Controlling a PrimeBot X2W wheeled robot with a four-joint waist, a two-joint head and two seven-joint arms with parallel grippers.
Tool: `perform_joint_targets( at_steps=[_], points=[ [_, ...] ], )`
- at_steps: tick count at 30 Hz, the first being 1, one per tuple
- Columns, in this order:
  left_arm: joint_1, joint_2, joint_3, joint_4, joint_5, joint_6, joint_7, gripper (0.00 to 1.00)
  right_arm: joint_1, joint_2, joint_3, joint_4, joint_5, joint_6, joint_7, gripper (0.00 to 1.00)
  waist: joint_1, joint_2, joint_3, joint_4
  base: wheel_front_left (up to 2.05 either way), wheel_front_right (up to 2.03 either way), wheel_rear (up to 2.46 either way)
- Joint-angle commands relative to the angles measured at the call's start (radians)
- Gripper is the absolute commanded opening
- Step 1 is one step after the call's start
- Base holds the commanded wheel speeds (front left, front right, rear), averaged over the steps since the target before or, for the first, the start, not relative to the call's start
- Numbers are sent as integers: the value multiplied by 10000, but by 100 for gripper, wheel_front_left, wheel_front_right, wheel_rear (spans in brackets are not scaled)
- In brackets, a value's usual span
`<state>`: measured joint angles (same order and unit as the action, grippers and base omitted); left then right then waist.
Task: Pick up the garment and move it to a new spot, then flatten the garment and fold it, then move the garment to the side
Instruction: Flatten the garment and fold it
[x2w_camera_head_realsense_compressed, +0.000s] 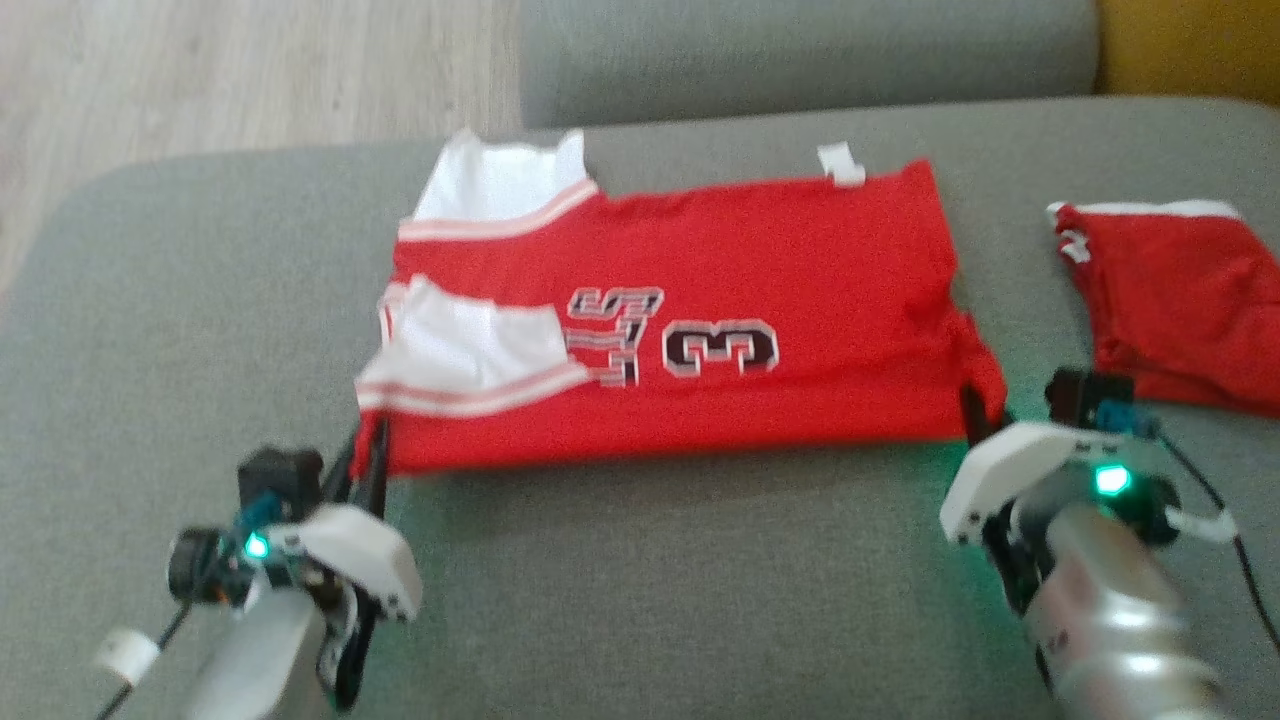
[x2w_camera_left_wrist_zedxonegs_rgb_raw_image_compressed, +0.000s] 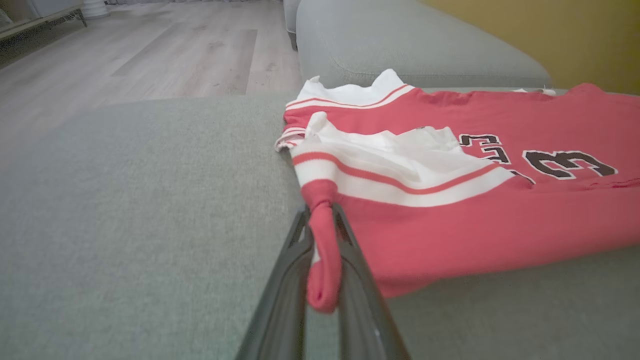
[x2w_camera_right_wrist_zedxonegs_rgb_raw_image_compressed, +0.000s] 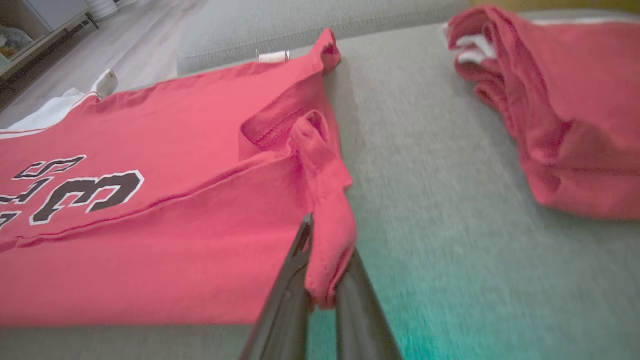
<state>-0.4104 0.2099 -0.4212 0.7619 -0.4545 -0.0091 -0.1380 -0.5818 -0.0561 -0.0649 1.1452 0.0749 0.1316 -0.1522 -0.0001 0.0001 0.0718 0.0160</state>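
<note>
Head view: red garment (x2w_camera_head_realsense_compressed: 700, 300) flat on grey sofa cushion (x2w_camera_head_realsense_compressed: 650, 580), large "3" readable, lettering beside it too blurred; left gripper (x2w_camera_head_realsense_compressed: 368, 455) at near-left corner, right gripper (x2w_camera_head_realsense_compressed: 975, 410) at near-right corner, both forearms reaching forward; second red cloth (x2w_camera_head_realsense_compressed: 1180, 300) apart at right
Left wrist view: left gripper clamped on bunched red corner below white striped sleeve (x2w_camera_left_wrist_zedxonegs_rgb_raw_image_compressed: 400, 170)
Right wrist view: right gripper clamped on folded hem corner, "3" at left

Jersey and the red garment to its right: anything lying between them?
Only bare grey cushion separates the jersey and the other red garment, seen in head and right wrist views.
</note>
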Motion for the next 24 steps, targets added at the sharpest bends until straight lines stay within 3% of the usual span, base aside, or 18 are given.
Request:
perform_joint_targets(
  at_steps=[1,10,16,21,22,23,24],
  points=[
    [136,481,265,-424,-84,47,166,0,182,59,290,-193,303,-9,206,0,1,-1,-514,-76,0,0,0],
    [1752,918,201,-2126,-387,346,1222,0,1472,59,475,-1347,559,-9,1225,0,1,-1,-1076,-149,0,0,0],
    [2577,1274,124,-3681,-454,687,2008,0,2654,59,284,-3403,741,-9,2152,0,1,-1,-1061,-188,0,0,0],
    [2811,1341,186,-4473,-471,956,2054,0,3633,59,397,-5518,1316,-9,2708,0,1,-1,-872,-292,0,0,0],
    [2816,1336,205,-4550,-472,1003,2027,0,3795,59,408,-5938,1408,-9,2713,38,1,-1,-826,-321,0,0,0],
    [2805,1328,218,-4626,-468,1034,1985,0,3928,59,368,-6345,1453,-9,2643,98,1,-1,-773,-350,0,0,0],
    [2768,1308,256,-4713,-466,1073,1887,30,4038,59,348,-6730,1541,-9,2570,100,1,-1,-706,-376,0,0,0]
  ],
)
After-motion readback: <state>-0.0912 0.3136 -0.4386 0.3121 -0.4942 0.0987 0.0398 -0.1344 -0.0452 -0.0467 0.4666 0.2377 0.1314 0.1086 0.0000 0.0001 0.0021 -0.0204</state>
